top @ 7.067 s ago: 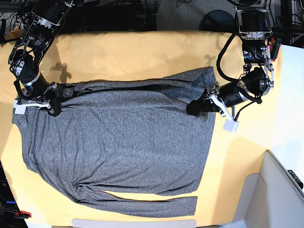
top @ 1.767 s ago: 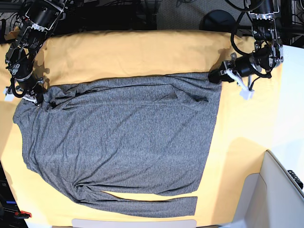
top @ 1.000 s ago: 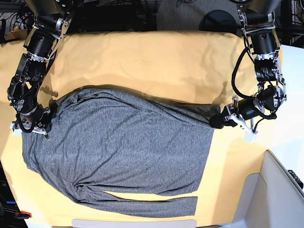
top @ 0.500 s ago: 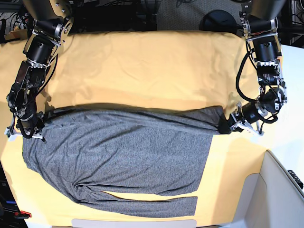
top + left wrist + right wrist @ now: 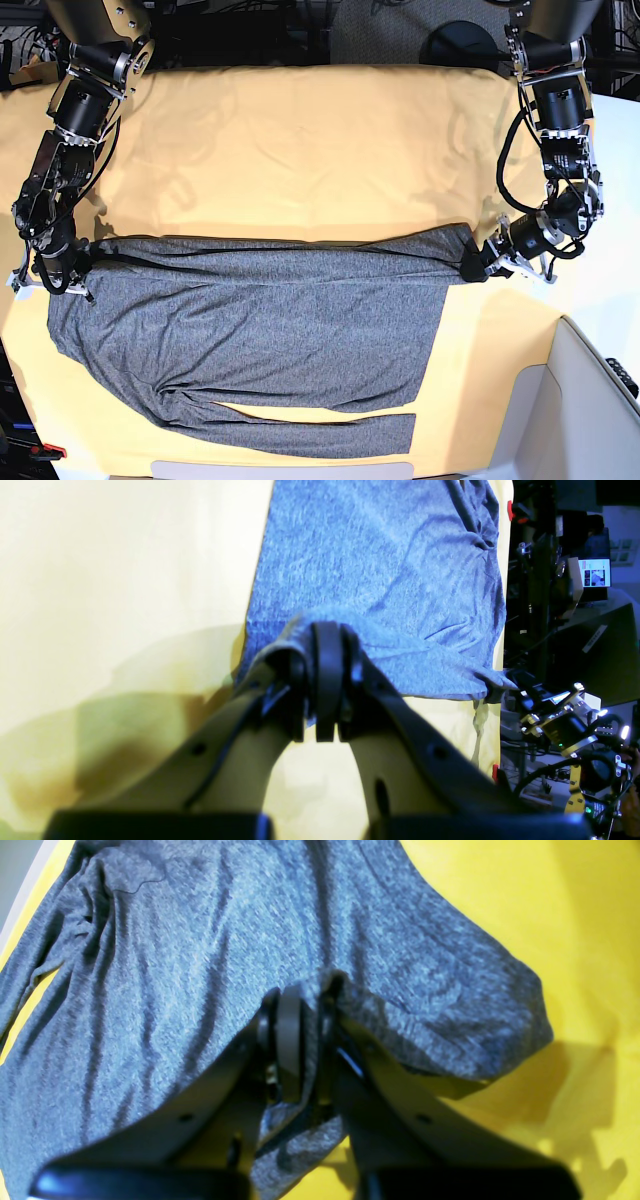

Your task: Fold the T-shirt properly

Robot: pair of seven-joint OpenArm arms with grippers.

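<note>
grey t-shirt [image 5: 260, 320] in both hands

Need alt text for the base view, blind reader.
Two grippers, left and right, are each shut on a far corner of a grey T-shirt, its far edge stretched between them. It lies on a yellow cloth.

A robotics lab: two arms over a yellow-clothed table [image 5: 300, 130], cabled electronics [image 5: 560, 715] nearby.
</note>
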